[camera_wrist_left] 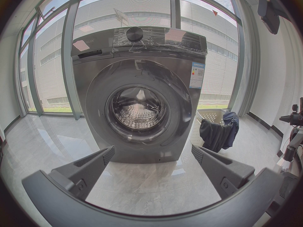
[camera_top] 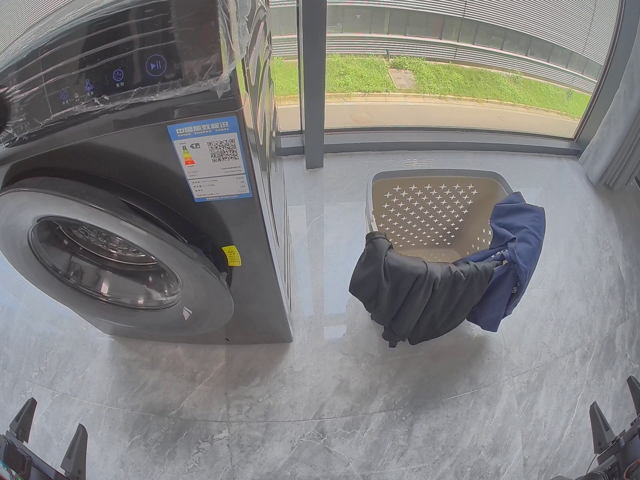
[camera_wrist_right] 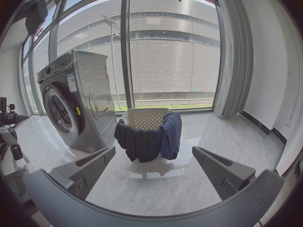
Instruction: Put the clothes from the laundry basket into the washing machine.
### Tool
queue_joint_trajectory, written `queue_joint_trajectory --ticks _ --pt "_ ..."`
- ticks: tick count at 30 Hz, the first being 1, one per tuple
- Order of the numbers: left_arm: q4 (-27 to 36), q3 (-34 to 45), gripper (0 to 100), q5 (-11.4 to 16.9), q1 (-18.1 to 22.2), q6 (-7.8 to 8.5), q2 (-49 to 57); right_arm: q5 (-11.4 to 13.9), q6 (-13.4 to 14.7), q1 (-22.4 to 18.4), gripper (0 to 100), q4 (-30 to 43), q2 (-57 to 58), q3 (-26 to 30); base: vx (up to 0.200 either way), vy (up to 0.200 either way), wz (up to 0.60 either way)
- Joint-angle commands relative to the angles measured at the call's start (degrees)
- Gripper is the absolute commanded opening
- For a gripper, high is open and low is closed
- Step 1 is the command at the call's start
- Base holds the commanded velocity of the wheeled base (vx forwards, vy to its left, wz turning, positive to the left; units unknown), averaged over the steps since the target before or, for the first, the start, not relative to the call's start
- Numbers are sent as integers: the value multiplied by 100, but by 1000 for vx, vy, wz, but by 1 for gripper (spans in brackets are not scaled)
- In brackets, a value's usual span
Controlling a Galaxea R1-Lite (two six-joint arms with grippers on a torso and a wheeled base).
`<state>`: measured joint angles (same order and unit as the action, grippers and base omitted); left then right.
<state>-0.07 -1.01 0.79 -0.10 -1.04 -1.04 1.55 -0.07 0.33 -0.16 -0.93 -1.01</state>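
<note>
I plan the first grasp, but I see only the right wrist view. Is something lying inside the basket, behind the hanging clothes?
Observer: The head view looks in from above. The basket is bare inside where it shows. The black garment and the blue garment hang over its near rim.
Operator: Is the washer already loaded?
Observer: The left wrist view faces the door straight on. It is shut, and the drum behind the glass looks empty.
Operator: And the left fingers?
Observer: They are open and hold nothing, low before the washer.
</note>
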Motion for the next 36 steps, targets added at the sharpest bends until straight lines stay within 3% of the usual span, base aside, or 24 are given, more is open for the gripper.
queue_joint_trajectory --ticks 1,13,36 --pt "-1 101 100 0 1 -2 86 3 -1 2 100 -2 93 101 0 0 0" --pt "-1 101 100 9 -8 -11 86 3 7 11 100 -2 93 101 0 0 0" --pt "-1 101 100 9 -8 -11 86 12 -1 20 100 -2 93 101 0 200 0"
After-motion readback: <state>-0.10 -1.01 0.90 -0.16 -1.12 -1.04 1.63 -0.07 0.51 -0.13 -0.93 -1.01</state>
